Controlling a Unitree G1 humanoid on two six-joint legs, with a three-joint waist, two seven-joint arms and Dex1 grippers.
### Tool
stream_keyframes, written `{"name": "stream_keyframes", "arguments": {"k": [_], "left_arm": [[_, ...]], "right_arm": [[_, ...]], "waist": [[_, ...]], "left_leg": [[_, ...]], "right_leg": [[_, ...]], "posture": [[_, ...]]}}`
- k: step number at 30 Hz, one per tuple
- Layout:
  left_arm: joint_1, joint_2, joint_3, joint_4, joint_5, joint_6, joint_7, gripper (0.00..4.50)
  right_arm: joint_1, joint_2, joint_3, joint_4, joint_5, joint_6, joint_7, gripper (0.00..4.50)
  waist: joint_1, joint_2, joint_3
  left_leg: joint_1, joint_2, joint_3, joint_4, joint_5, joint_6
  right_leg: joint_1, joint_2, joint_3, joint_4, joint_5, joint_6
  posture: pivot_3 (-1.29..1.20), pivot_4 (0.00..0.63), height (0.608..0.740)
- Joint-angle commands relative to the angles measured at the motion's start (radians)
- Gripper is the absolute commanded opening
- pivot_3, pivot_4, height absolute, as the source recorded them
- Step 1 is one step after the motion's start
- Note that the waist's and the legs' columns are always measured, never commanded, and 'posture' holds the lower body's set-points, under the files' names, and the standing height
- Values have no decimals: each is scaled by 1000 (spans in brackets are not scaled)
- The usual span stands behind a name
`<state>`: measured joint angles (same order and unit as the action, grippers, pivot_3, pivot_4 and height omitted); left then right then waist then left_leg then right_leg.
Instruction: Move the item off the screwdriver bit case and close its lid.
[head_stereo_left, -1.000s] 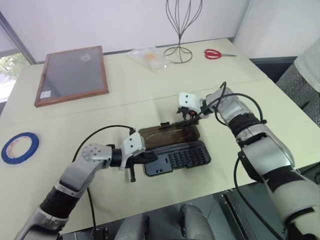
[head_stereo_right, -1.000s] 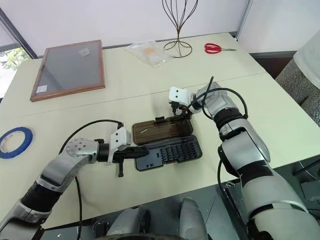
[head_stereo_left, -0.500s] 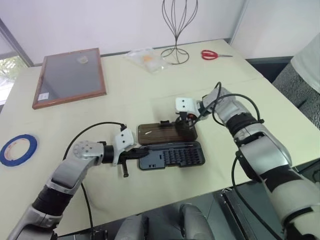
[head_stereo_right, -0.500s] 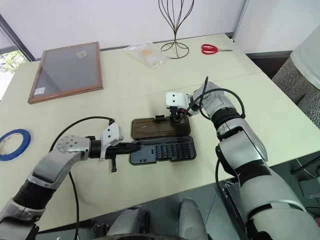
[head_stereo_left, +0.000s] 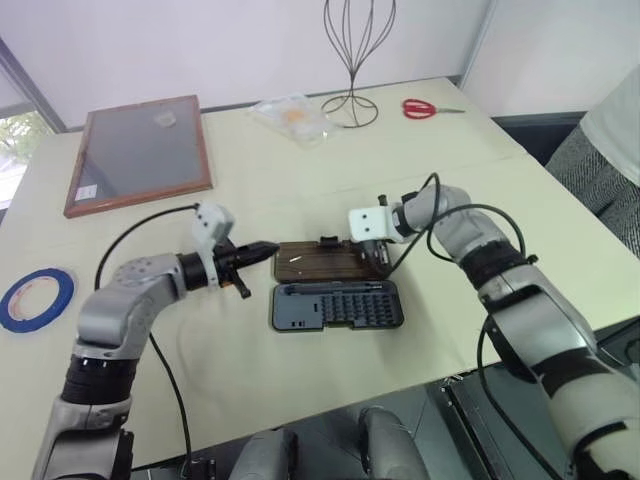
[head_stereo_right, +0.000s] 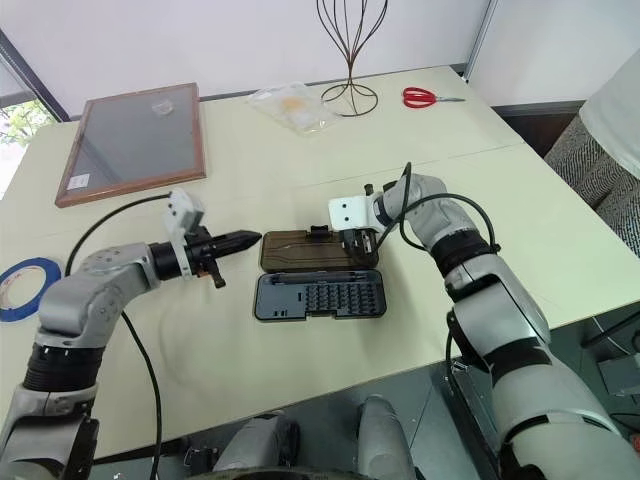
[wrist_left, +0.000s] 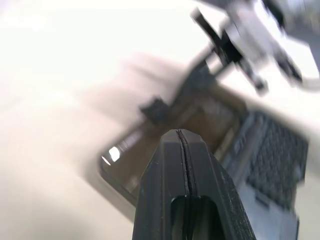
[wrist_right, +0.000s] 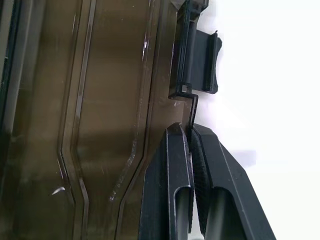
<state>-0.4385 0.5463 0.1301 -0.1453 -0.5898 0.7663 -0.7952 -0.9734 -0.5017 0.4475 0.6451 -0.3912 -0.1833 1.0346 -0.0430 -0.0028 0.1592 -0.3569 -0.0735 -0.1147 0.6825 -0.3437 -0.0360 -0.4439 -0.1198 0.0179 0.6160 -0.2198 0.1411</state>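
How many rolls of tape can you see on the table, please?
1: the blue tape lies flat at the table's left edge, well apart from the case. None seems hidden.

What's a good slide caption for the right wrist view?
Shut right gripper pinching the edge of the smoky-brown lid, beside its black latch tab.

I see a pale cream worktop (head_stereo_left: 250, 390) with a seam across its middle, set against a plain white wall (head_stereo_left: 200, 40). A window (head_stereo_left: 12, 135) shows greenery at the far left. Dark floor (head_stereo_left: 545, 135) lies past the right edge. Daylight is even.
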Motion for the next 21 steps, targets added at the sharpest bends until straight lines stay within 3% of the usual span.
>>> {"name": "stream_keyframes", "arguments": {"k": [1,7,10,15,21], "left_arm": [[-69,-5,71,56,-29,0,48,0],[-174,-32,113,264,27,-71,153,0],[-197,-40,104,366,58,-113,161,0],[-177,-45,-5,475,149,-204,77,0],[-107,-23,-128,437,179,-223,-112,0]], "right_arm": [[87,-36,-28,-257,-50,11,-91,46],[218,-79,-61,-548,-206,16,-308,46],[263,-77,-73,-634,-230,49,-335,46],[319,-69,-72,-729,-264,75,-368,46],[353,-68,-70,-768,-276,102,-364,46]], "waist": [[1,0,0],[2,0,0],[0,0,0],[2,-1,0],[2,-1,0]], "left_leg": [[0,0,0,0,0,0],[0,-1,0,-1,0,0],[0,-1,1,0,0,0],[-1,-1,1,0,0,0],[-1,-1,2,-1,0,0]], "right_leg": [[0,0,0,0,0,0],[0,0,0,-1,0,0],[-1,0,0,-1,0,0],[0,0,0,-1,0,0],[0,0,0,-1,0,0]], "posture": [[0,150,740],[0,150,740],[0,150,740],[0,150,740],[0,150,740]]}}
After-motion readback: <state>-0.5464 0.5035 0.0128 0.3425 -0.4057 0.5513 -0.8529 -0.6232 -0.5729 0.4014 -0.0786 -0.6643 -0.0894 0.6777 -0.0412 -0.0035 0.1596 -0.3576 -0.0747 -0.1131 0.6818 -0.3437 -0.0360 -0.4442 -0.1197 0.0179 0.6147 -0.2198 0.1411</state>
